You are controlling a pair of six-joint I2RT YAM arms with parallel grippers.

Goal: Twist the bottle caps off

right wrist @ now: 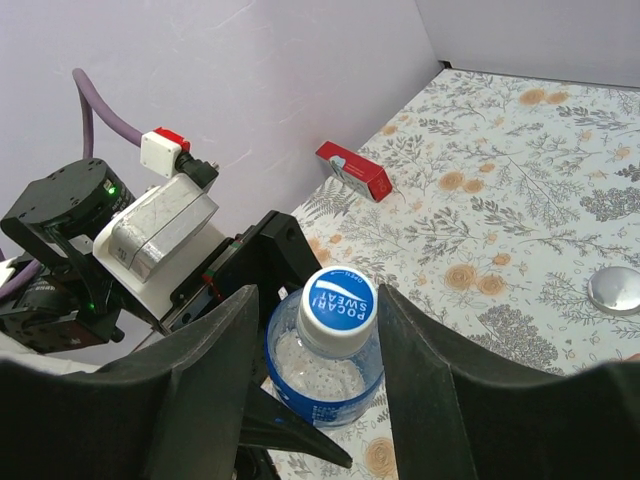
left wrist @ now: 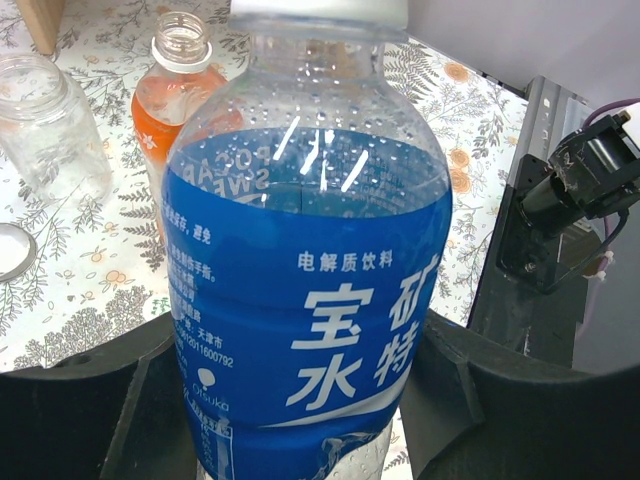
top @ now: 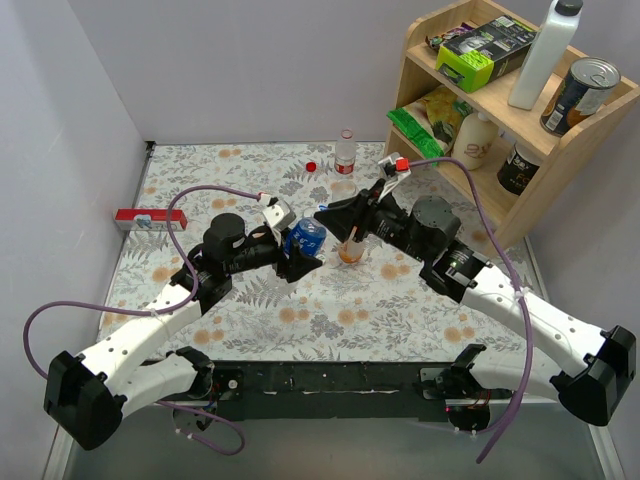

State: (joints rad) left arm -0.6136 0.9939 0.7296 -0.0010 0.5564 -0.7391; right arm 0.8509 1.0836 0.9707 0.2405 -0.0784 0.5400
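My left gripper (left wrist: 300, 400) is shut on the blue-labelled bottle (left wrist: 310, 300), holding it upright above the table; it also shows in the top view (top: 305, 238). Its bluish-white cap (right wrist: 338, 298) is on the neck. My right gripper (right wrist: 318, 295) is open, with one finger on each side of that cap and a small gap on both sides. The orange-liquid bottle (left wrist: 180, 90) and the squat clear bottle (left wrist: 50, 130) stand uncapped just behind. The silver-white cap (right wrist: 612, 288) lies on the table. The red-label bottle (top: 345, 152) stands at the back, with the red cap (top: 311, 165) beside it.
A red box (top: 150, 220) lies by the left wall. A wooden shelf (top: 580, 140) at the right back holds a tall white bottle, a can, a cream bottle and packets. Purple cables loop over both arms.
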